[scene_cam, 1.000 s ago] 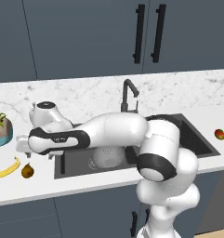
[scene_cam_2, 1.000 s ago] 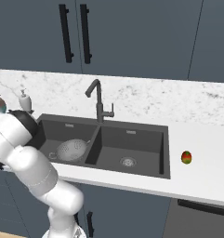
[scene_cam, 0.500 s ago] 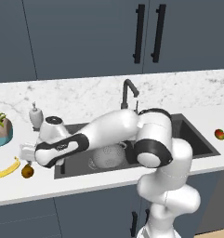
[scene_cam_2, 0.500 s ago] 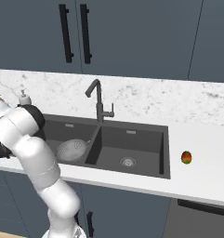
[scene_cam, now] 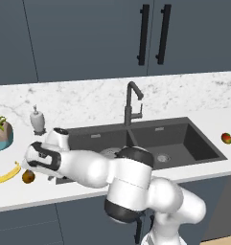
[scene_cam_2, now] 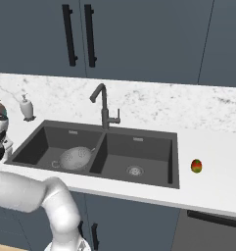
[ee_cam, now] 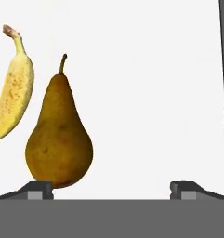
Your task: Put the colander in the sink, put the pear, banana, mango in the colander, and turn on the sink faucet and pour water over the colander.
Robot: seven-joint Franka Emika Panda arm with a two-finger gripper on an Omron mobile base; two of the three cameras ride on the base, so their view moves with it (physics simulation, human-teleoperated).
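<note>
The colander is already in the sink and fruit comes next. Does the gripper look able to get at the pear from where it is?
Probably yes. The gripper is open and low over the counter, nothing lies between it and the pear. The pear sits towards one fingertip, not centred, and the banana lies close beside it.

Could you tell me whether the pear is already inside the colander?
No, the pear lies on the white counter beside the banana, while the colander sits in the sink.
</note>
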